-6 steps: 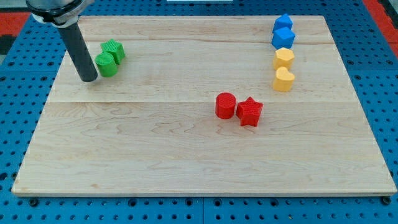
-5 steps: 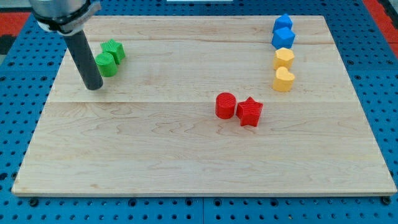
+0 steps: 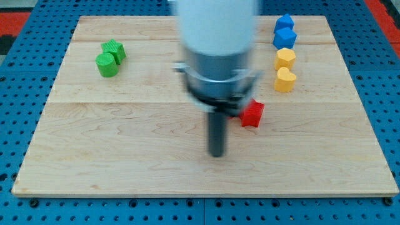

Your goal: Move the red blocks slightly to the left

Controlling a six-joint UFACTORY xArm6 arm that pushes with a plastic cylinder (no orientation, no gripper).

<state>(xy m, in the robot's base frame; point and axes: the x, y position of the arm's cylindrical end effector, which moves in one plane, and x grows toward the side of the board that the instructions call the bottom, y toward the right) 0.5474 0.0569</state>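
The arm is blurred with motion and fills the middle of the view. My tip (image 3: 217, 153) moves just above the wooden board (image 3: 125, 156), below and left of the red star block (image 3: 252, 115), apart from it. The red cylinder block is hidden behind the arm's body. The star block shows only partly, at the arm's right edge.
Two green blocks (image 3: 110, 57) sit at the view's top left. Two blue blocks (image 3: 284, 32) and two yellow blocks (image 3: 285, 69) stand in a column at the view's top right. A blue pegboard (image 3: 387, 94) surrounds the board.
The arm has swept fast from beside the green blocks at the top left to the board's middle, now covering the red cylinder. No block has visibly moved.
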